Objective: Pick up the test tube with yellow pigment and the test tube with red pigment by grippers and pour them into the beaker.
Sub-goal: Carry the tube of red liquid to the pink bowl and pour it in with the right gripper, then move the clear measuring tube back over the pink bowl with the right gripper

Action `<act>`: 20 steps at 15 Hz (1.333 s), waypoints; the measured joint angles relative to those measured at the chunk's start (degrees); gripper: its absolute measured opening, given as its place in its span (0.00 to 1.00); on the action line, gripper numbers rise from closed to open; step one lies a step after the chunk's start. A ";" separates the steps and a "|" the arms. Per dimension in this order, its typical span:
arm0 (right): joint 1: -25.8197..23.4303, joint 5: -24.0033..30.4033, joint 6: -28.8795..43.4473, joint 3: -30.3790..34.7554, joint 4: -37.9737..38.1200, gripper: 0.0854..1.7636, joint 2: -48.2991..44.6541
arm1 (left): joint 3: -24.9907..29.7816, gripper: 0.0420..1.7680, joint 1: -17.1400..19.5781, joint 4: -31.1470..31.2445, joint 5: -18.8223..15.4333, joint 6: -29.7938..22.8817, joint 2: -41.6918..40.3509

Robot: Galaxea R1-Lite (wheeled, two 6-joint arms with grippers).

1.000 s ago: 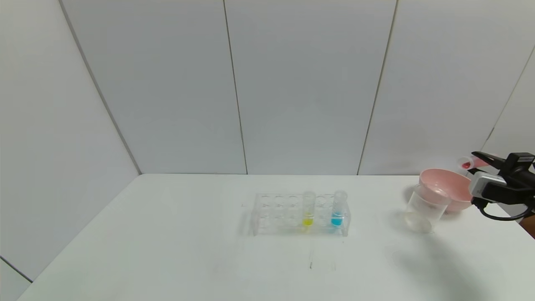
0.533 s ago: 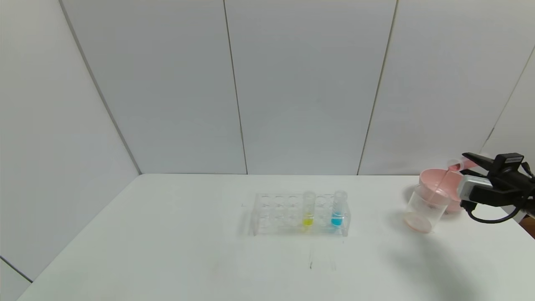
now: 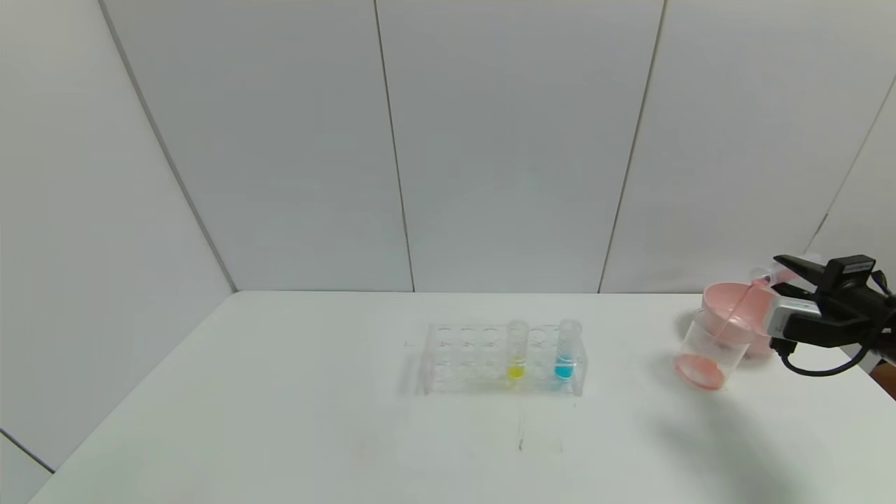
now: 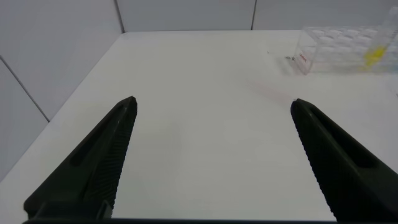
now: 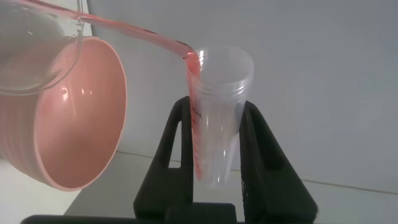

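Right pincer [image 3: 787, 269]: clenched on the test tube with red pigment [image 5: 214, 118], one finger pressed to each side; raised at the far right of the table [image 3: 280, 420], close to its right edge.
Test tube with red pigment: tipped mouth-down toward the beaker [image 3: 712, 346]; thin red stream [image 5: 137, 31] running from its lip over the beaker's rim.
Beaker: upright on the table, just left of the right pincer; red liquid pooled at its bottom; touching or just in front of the pink bowl [image 3: 752, 315], cannot tell which.
Pink bowl: behind the beaker, near the table's back right corner.
Rack [image 3: 500, 357]: clear, at table centre, well apart from the beaker, bare table between them.
Test tube with yellow pigment [image 3: 516, 350]: upright in the rack; blue-liquid tube [image 3: 567, 350] upright to its right.
Left pincer [image 4: 211, 162]: released, fingers spread wide, above bare table near the left edge, rack far ahead.
Open room: broad bare table in front of and left of the rack.
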 joint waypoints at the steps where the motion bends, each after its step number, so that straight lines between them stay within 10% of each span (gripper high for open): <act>1: 0.00 -0.57 -1.17 -0.07 0.00 0.24 0.04 | 0.00 1.00 0.00 0.00 0.00 0.02 0.00; 16: 0.17 -2.24 -2.65 -0.33 -0.15 0.24 0.85 | 0.00 1.00 0.00 0.00 0.00 0.02 0.00; 20: 2.23 -2.71 19.85 -7.61 1.63 0.24 1.24 | 0.00 1.00 0.00 0.00 0.00 0.02 0.00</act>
